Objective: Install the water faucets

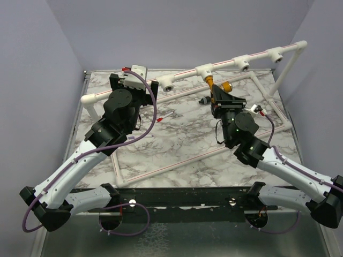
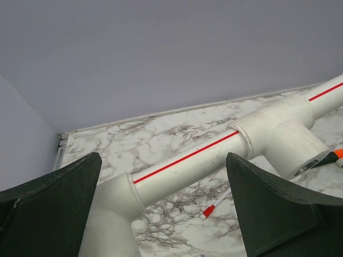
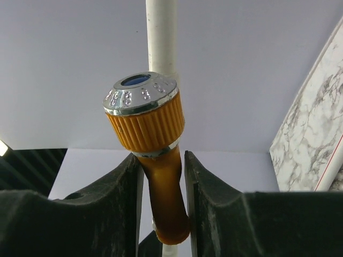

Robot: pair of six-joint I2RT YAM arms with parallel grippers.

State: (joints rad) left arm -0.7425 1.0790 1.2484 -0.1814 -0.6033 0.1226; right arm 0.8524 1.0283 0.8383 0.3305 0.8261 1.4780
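orange faucet [image 3: 146, 123] pinched in right claw [image 3: 161, 166], seemingly at a tee socket [image 1: 206, 70], left claw [image 2: 163, 182] spread, near white pipe [image 2: 182, 160]

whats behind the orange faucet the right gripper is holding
In the right wrist view, a white pipe rises behind the faucet, against plain wall. The faucet and right gripper cover most of the pipe's lower stretch, so where faucet meets pipe cannot be seen.
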